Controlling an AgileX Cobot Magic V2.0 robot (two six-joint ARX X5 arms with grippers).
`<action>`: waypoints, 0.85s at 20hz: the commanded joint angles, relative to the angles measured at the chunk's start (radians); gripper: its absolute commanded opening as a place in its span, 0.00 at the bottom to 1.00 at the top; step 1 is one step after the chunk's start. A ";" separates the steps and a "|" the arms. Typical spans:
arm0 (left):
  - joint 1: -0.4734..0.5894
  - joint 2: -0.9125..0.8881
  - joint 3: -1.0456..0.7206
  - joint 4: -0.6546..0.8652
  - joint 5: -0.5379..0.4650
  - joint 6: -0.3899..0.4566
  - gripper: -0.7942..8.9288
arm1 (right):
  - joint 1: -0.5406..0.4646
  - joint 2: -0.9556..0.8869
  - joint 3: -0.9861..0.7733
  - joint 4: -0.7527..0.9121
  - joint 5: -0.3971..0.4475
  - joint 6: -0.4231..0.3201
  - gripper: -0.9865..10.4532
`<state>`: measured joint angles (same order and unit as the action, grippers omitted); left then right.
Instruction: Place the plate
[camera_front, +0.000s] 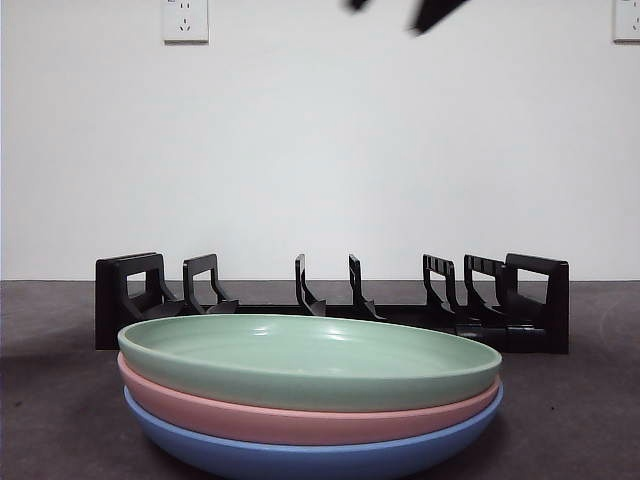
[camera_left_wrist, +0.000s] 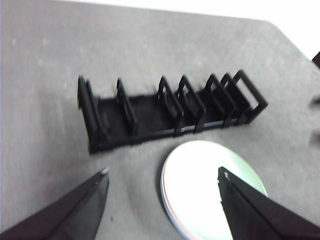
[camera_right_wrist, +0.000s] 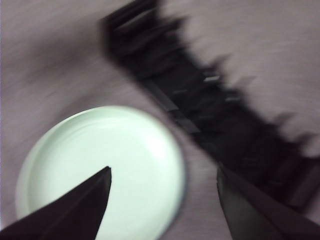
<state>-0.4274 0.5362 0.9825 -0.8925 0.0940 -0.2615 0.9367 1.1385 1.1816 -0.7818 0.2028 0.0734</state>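
Observation:
Three plates are stacked near the camera: a green plate on top, a pink plate under it and a blue plate at the bottom. A black dish rack with several upright dividers stands behind them, with no plate in it. My left gripper is open, high above the table, with the green plate and the rack below it. My right gripper is open, above the green plate; its view is blurred. A black tip shows at the top of the front view.
The dark grey table runs to a white wall with sockets. The rack lies just beyond the plate stack.

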 joint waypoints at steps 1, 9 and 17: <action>-0.003 0.014 0.014 0.048 -0.032 0.019 0.44 | -0.148 -0.047 -0.024 0.042 -0.020 -0.069 0.38; -0.003 0.087 0.014 0.121 -0.129 0.067 0.31 | -0.424 -0.094 -0.169 0.224 -0.161 -0.134 0.32; -0.003 0.095 0.015 0.156 -0.125 0.089 0.09 | -0.421 -0.100 -0.169 0.232 -0.209 -0.137 0.10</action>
<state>-0.4274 0.6262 0.9825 -0.7471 -0.0284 -0.1902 0.5095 1.0363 1.0042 -0.5575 -0.0025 -0.0563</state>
